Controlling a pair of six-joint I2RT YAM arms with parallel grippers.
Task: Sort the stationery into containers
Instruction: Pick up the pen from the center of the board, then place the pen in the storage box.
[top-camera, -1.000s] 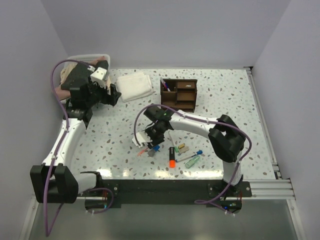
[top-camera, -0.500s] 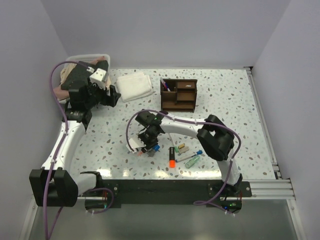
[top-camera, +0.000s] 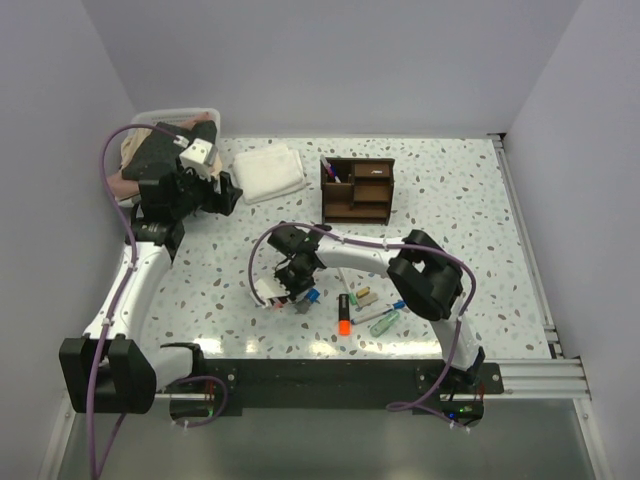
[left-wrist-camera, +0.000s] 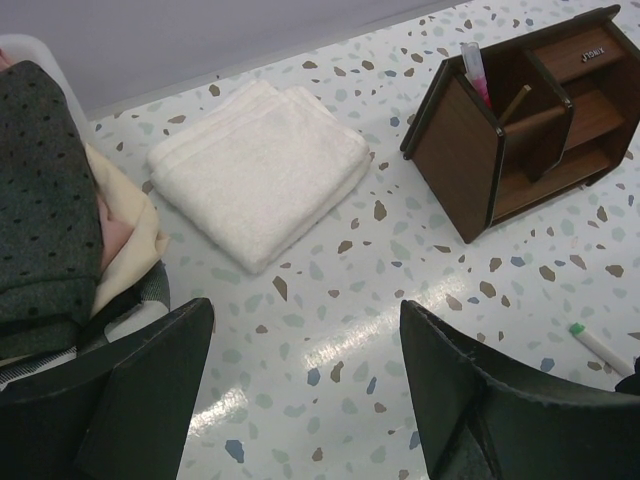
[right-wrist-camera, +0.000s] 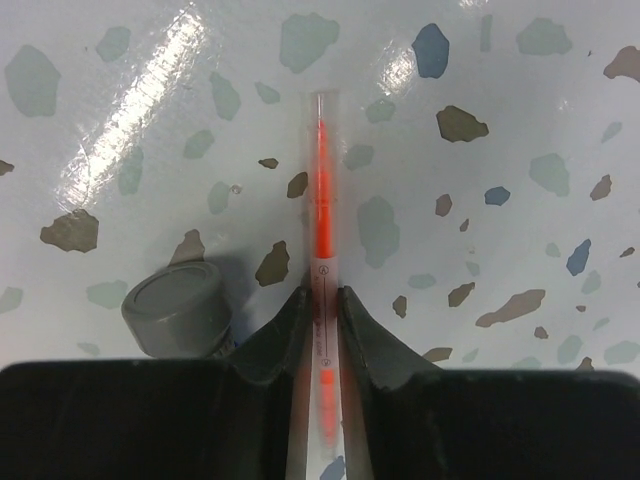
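My right gripper (top-camera: 289, 291) is low over the table, left of the loose stationery. In the right wrist view it (right-wrist-camera: 324, 300) is shut on a thin clear pen with a red core (right-wrist-camera: 322, 190), which points away along the table. A grey round-ended marker (right-wrist-camera: 178, 310) lies just left of the fingers. An orange-black highlighter (top-camera: 344, 316), a tan bit (top-camera: 366, 296), a green bit (top-camera: 386, 323) and a blue-capped piece (top-camera: 399, 304) lie to the right. The dark brown organiser (top-camera: 357, 189) stands behind and holds a pink-white pen (left-wrist-camera: 473, 70). My left gripper (top-camera: 226, 190) is open and empty (left-wrist-camera: 305, 400).
A folded white cloth (top-camera: 270, 172) lies left of the organiser and shows in the left wrist view (left-wrist-camera: 262, 170). A white bin of folded clothes (top-camera: 146, 150) sits at the back left corner. A white pen with a green tip (left-wrist-camera: 598, 346) lies near the organiser. Walls enclose the table.
My right gripper has moved left and toward the near edge, down to the red pen, and now grips it. The left arm has hardly moved.
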